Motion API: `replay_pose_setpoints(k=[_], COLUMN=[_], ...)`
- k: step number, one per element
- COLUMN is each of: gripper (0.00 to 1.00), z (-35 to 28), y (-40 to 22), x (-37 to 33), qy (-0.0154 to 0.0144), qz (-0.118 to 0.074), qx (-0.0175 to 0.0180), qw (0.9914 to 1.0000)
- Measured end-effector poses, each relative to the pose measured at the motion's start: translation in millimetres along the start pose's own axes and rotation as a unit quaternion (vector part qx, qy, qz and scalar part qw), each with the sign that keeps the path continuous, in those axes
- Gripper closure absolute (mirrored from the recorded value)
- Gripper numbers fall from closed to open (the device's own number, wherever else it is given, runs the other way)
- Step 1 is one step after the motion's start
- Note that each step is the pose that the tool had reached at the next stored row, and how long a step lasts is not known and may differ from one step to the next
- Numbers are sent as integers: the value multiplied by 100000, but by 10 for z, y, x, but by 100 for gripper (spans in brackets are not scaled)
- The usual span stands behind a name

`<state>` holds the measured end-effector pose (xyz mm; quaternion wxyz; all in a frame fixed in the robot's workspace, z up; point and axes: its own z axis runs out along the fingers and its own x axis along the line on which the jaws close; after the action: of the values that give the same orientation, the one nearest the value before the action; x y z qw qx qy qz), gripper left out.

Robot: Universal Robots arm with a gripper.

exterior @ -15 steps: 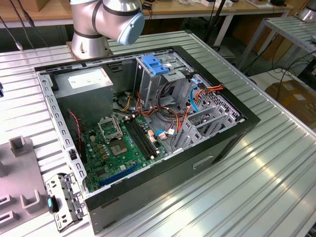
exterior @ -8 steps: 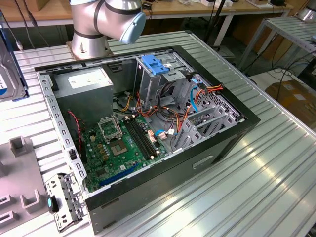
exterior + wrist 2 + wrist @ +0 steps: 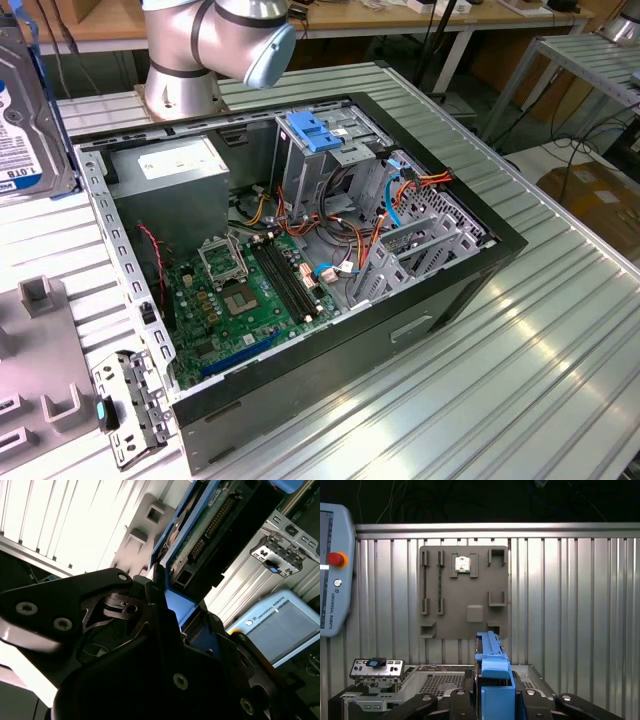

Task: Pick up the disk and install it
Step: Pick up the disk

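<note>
The disk (image 3: 22,130), a silver-grey hard drive with a white-and-blue label, hangs upright at the exterior view's far left edge, above the table and apart from the open computer case (image 3: 300,260). In the first wrist view its light blue carrier rail (image 3: 492,667) stands edge-on between the black fingers of my gripper (image 3: 492,702). In the second wrist view the disk (image 3: 212,522) shows its circuit-board underside, and my gripper (image 3: 170,612) is shut on the blue carrier.
Inside the case stand a tall metal bay with a blue latch (image 3: 312,130), a grey power supply (image 3: 175,165) and a motherboard (image 3: 245,290). A grey fixture plate (image 3: 465,592) and a teach pendant (image 3: 332,570) lie on the ribbed table, and a small metal flap hangs open at the case's rear edge.
</note>
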<state>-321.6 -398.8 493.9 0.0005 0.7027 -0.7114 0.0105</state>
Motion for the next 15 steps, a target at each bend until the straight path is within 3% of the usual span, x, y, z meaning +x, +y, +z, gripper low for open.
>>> replay_pose_setpoints(k=[7,15], gripper=[63,63], z=[3,6], y=[-165,-435], x=[-1,0], qy=[-3,1], qz=[-4,8], qx=[5,-3], qw=[100000,100000])
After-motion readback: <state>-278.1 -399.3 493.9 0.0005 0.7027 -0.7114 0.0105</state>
